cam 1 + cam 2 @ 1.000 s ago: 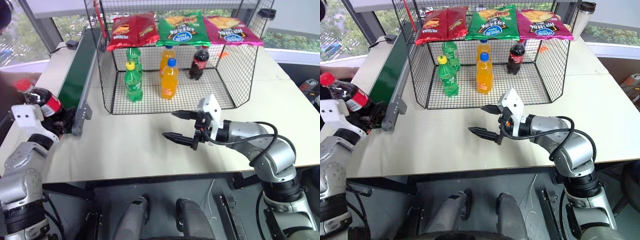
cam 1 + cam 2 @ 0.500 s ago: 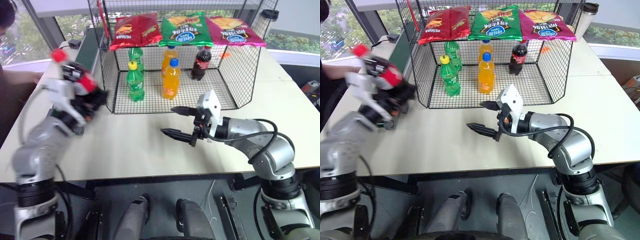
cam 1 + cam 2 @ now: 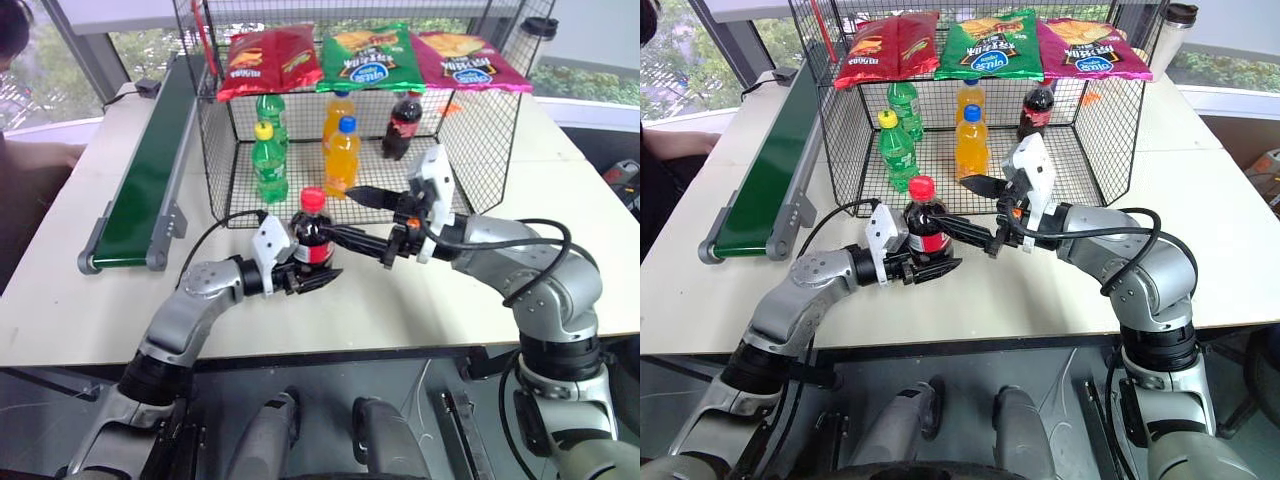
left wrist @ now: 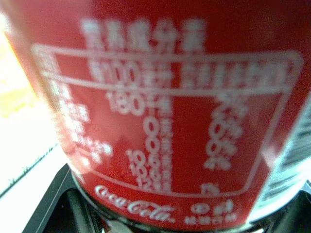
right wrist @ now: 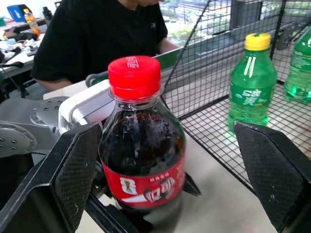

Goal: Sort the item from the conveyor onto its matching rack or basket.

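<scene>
Small cola bottle (image 3: 312, 232), red cap, red label, dark liquid, upright above the counter (image 3: 250, 300) before the wire basket (image 3: 470, 130), clamped in the left hand (image 3: 300, 275); right hand (image 3: 365, 215) spread wide around it.

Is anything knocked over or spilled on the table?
Nothing stands out. The cola bottle is upright in the left gripper, cap on, and the bottles in the wire basket all stand upright. No spill shows on the table.
</scene>
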Robot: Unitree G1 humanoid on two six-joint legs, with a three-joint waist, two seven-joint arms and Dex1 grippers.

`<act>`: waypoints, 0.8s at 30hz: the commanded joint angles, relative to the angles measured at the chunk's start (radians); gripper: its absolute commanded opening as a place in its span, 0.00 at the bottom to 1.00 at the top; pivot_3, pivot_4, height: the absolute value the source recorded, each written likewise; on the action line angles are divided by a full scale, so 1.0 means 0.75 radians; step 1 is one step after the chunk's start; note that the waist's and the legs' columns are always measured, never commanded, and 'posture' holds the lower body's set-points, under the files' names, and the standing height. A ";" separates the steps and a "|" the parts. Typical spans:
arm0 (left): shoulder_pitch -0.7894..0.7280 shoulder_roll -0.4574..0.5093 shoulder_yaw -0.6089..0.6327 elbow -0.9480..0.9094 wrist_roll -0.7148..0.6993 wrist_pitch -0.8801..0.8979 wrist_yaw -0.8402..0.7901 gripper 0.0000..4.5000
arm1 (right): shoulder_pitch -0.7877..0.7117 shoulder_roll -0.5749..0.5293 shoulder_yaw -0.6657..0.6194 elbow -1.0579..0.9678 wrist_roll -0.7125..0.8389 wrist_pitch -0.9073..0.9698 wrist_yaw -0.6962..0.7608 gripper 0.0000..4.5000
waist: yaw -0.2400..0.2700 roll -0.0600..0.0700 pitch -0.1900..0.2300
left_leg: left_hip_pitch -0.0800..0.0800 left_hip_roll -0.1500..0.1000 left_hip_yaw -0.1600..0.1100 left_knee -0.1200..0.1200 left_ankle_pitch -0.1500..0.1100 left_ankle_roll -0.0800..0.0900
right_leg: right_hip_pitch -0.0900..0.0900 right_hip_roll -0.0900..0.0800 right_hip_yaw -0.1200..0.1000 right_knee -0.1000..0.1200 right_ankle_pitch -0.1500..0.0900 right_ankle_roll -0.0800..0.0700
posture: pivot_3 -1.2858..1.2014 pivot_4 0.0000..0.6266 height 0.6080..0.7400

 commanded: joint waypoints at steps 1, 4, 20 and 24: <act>-0.050 -0.032 -0.017 -0.007 0.038 -0.083 -0.030 0.66 | -0.031 -0.009 -0.025 -0.054 0.034 -0.001 -0.009 1.00 | 0.002 0.000 0.000 | 0.000 0.000 0.000 0.000 0.000 0.000 | 0.000 0.000 0.000 0.000 0.000 0.000 | 0.52 0.24 0.98; -0.054 -0.065 -0.029 0.011 0.063 -0.100 -0.033 0.66 | -0.036 -0.008 -0.020 -0.052 0.044 -0.002 -0.008 1.00 | 0.003 0.000 0.000 | 0.000 0.000 0.000 0.000 0.001 0.002 | 0.000 0.000 0.000 0.000 0.000 0.000 | 0.52 0.24 0.98; -0.056 -0.156 -0.027 0.021 0.115 -0.127 -0.023 0.66 | -0.052 0.036 0.024 -0.009 0.042 -0.040 0.002 0.36 | 0.003 0.000 0.000 | 0.000 0.000 0.000 0.000 0.002 0.003 | 0.000 0.001 0.000 0.001 0.000 0.001 | 0.52 0.24 0.98; -0.060 -0.169 -0.021 0.020 0.122 -0.101 0.008 0.66 | -0.047 0.035 0.031 -0.016 0.038 -0.037 0.004 0.26 | 0.002 0.000 0.000 | 0.000 0.000 0.000 0.001 0.002 0.003 | 0.000 0.001 0.000 0.001 0.000 0.001 | 0.52 0.24 0.98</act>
